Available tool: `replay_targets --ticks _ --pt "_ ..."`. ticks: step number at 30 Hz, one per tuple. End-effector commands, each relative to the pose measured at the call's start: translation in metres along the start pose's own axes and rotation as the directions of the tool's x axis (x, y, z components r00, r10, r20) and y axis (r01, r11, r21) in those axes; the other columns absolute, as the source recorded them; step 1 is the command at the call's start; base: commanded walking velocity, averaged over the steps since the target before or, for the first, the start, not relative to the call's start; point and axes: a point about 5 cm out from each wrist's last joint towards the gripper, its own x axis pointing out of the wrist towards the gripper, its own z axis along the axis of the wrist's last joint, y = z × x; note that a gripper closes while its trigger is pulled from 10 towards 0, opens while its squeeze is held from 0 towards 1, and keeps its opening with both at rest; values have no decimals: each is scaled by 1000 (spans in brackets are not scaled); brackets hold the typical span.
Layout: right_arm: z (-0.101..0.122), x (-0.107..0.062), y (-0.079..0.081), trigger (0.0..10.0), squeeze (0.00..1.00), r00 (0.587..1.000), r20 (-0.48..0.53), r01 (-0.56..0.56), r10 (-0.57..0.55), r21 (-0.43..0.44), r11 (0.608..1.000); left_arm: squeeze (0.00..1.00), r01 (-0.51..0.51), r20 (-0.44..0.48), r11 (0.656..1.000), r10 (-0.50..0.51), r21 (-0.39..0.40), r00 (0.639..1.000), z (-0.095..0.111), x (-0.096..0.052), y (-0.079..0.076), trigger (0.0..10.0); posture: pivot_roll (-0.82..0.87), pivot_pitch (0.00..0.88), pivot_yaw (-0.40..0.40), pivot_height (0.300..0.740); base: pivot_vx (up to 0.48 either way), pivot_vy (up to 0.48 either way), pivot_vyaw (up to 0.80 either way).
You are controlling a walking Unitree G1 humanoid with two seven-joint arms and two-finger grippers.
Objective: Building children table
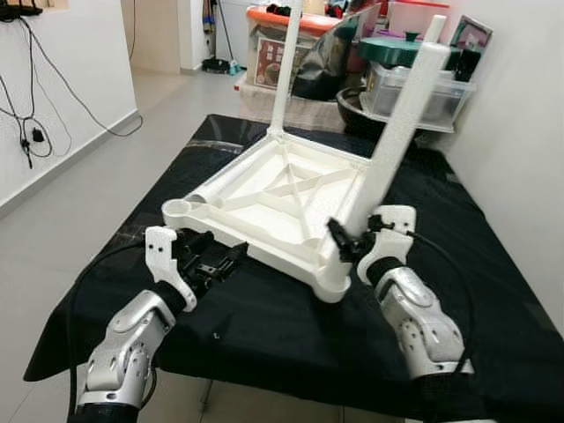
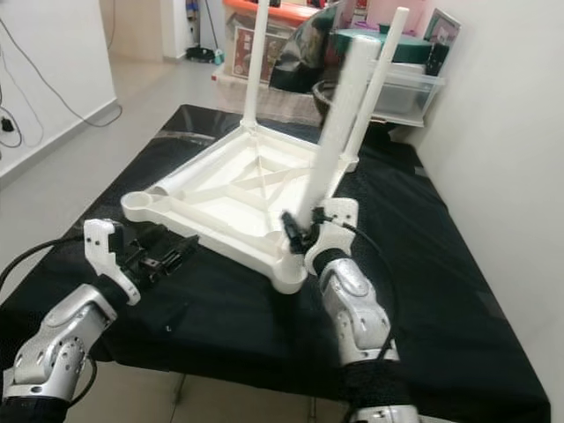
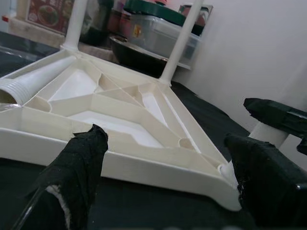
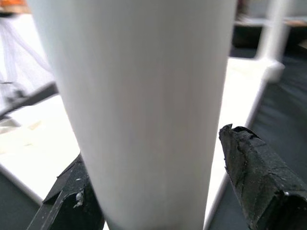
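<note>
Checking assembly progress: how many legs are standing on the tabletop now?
3: near right leg in the right gripper, far right leg, far left leg. Near left socket empty.

My left arm: silver forearm raised from near left, wrist level, left gripper (image 1: 231,259) pointing right and far, fingers (image 3: 79,163) spread apart, holding nothing. My right arm: forearm angled up and far, right gripper (image 1: 345,240) with fingers (image 4: 259,179) straddling something upright.
</note>
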Motion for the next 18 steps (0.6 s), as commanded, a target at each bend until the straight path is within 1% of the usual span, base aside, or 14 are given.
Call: replay_targets --ticks 1,2,4,6,7,9,10,11,12,13,14,15,16,18 --pt "-5 -3 -11 10000 0 997 -21 76 -76 -12 997 0 8 -13 1000 -8 -1 1000 -2 0 -2 10000 83 0 -125 740 0 0 0" --pt "-5 -3 -11 10000 0 997 -21 76 -76 -12 997 0 8 -13 1000 -8 -1 1000 -2 0 -2 10000 83 0 -125 740 0 0 0" --pt "-9 -3 -2 10000 0 995 -23 93 -94 -22 995 0 8 -11 1000 -8 -1 1000 -2 1 -2 10000 87 0 -131 740 0 0 0" --pt "-9 -3 -2 10000 0 995 -23 93 -94 -22 995 0 8 -11 1000 -8 -1 1000 -2 1 -2 10000 87 0 -131 740 0 0 0" --pt "-8 -1 2 10000 0 996 -23 85 -86 -18 996 0 6 -10 1000 -6 -1 1000 -2 1 -2 10000 87 0 -131 740 0 0 0" --pt "-8 -1 2 10000 0 996 -23 85 -86 -18 996 0 6 -10 1000 -6 -1 1000 -2 1 -2 10000 87 0 -131 740 0 0 0" --pt "-6 3 6 10000 0 996 -15 85 -85 -16 996 0 3 -7 1000 -3 -1 1000 -2 1 -2 10000 87 0 -137 740 0 0 0" --pt "-6 3 6 10000 0 996 -15 85 -85 -16 996 0 3 -7 1000 -3 -1 1000 -2 1 -2 10000 87 0 -137 740 0 0 0" --pt "-4 9 10 10000 0 995 -2 99 -99 -20 995 0 1 -4 1000 -1 -1 1000 -2 2 -2 10000 87 0 -137 740 0 0 0" --pt "-4 9 10 10000 0 995 -2 99 -99 -20 995 0 1 -4 1000 -1 -1 1000 -2 2 -2 10000 87 0 -137 740 0 0 0" --pt "0 15 12 10000 0 991 23 133 -133 -21 991 0 0 -3 1000 0 -1 1000 -2 2 -2 10000 97 0 -144 740 0 0 0" --pt "0 15 12 10000 0 991 23 133 -133 -21 991 0 0 -3 1000 0 -1 1000 -2 2 -2 10000 97 0 -144 740 0 0 0" --pt "3 20 13 0 0 983 47 181 -180 -15 983 0 -2 -2 1000 2 0 1000 -2 2 -2 10000 101 0 -147 740 0 0 0" --pt "7 24 11 0 0 963 80 260 -259 6 966 0 -5 -1 1000 5 1 1000 -2 2 -2 10000 101 0 -147 740 0 0 0"
